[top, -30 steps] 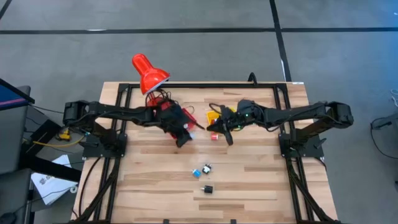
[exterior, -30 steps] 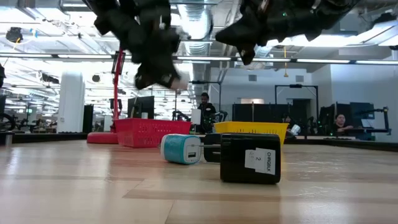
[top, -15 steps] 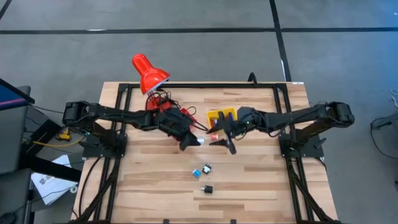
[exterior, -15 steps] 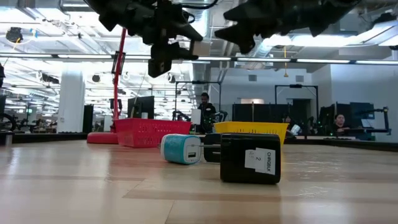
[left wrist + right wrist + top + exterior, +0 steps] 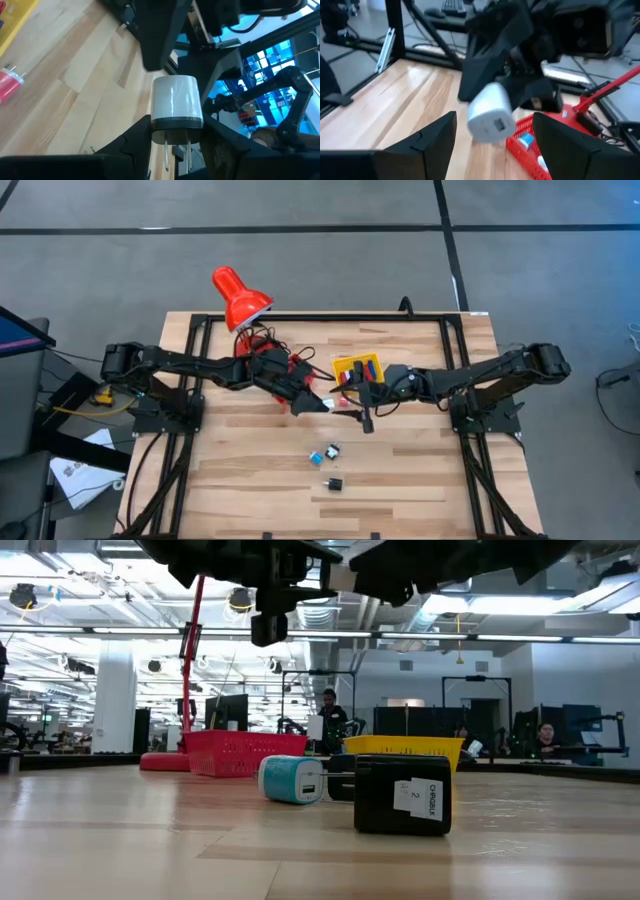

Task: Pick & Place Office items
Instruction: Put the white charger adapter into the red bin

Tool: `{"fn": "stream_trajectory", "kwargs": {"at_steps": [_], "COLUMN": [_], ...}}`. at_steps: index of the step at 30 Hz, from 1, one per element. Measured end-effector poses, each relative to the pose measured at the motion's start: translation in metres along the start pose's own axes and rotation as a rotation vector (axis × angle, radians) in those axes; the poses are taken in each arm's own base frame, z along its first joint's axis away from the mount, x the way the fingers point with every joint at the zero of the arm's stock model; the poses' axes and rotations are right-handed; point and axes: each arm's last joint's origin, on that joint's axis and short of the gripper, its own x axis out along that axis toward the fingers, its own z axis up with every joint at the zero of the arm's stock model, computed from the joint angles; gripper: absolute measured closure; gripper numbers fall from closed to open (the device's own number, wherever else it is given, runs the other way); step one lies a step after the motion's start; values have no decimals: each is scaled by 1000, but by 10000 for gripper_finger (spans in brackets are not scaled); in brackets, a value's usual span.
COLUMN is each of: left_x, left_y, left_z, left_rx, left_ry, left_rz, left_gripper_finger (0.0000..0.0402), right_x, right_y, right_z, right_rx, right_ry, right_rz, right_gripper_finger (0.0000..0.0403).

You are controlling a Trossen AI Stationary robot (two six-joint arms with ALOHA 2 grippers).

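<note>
High view: a wooden surface (image 5: pixel 400 480) is shown; the left hand (image 5: pixel 318 404) is held mid-surface, closed on a white charger (image 5: pixel 326 405); the right hand (image 5: pixel 362 412) is placed just beside it, fingers parted. A yellow basket (image 5: pixel 357 368), a red basket (image 5: pixel 270 360) and a red lamp (image 5: pixel 238 297) are set behind; three small items (image 5: pixel 328 461) lie nearer the front. Low view: a cyan charger (image 5: pixel 291 779) and a black charger (image 5: pixel 403 793) rest on the surface before the baskets. Left wrist view: the white charger (image 5: pixel 176 106) is gripped, prongs toward the camera. Right wrist view: open fingers (image 5: pixel 427 137) flank the white charger (image 5: pixel 490 116).
</note>
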Motion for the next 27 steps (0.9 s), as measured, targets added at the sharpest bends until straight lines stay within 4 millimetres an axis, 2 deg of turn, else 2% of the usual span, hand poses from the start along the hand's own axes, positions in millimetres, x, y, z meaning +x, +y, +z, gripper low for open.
{"fn": "stream_trajectory", "kwargs": {"at_steps": [8, 18, 21, 24, 27], "left_x": [0, 0, 0, 0, 0], "left_y": [-6, -8, -8, -8, -9], "left_z": [4, 3, 3, 3, 4], "left_rx": [12, 0, -3, -1, 3], "left_ry": [-42, -42, -40, -38, -40], "left_rz": [-57, -68, -71, -77, -79], "left_gripper_finger": [265, 265, 265, 265, 265], "right_x": [1, 1, 1, 1, 1], "right_y": [5, 5, 5, 5, 4], "right_z": [1, 3, 4, 5, 5], "right_rx": [23, 24, 21, 13, 7], "right_ry": [-16, -36, -43, -54, -61], "right_rz": [14, 10, 10, 8, 7], "right_gripper_finger": [158, 250, 266, 266, 249]}}
